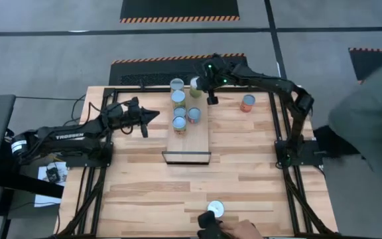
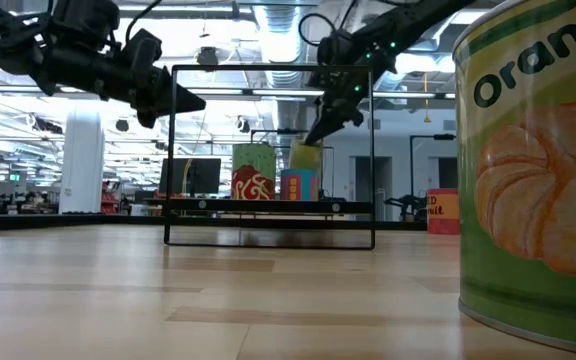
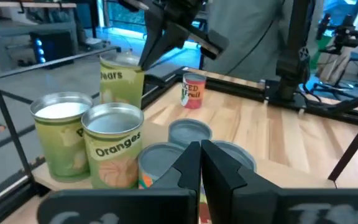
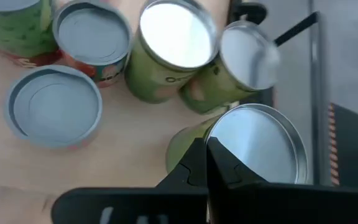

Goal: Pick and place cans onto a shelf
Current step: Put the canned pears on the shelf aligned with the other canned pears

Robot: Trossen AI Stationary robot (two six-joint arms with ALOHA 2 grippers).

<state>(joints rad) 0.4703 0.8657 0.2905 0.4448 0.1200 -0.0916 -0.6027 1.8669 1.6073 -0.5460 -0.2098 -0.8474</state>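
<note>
The shelf (image 1: 194, 143) lies mid-table with several cans (image 1: 179, 111) standing at its far end; they also show in the left wrist view (image 3: 114, 149). My right gripper (image 1: 204, 82) is shut on a yellow-green "Pears" can (image 1: 195, 83) at the shelf's far end; the can also shows in the low view (image 2: 306, 156). My left gripper (image 1: 152, 116) is shut and empty in the air left of the shelf. A red can (image 1: 247, 103) stands on the table right of the shelf. An "Oranges" can (image 1: 215, 208) stands near the front edge. My right gripper pinches the Pears can's top rim (image 4: 219, 140) between its two fingers, at one side of the silver lid. The fingers (image 3: 151, 53) come slanting down from above. The can hangs a little tilted below them; other cans hide its bottom.
A person's hand (image 1: 234, 229) reaches in at the front edge beside the Oranges can, which fills the low view's right side (image 2: 538, 170). Black frame rails (image 1: 285, 126) run along the table's sides. Bare wood lies between the shelf's near end and the front edge.
</note>
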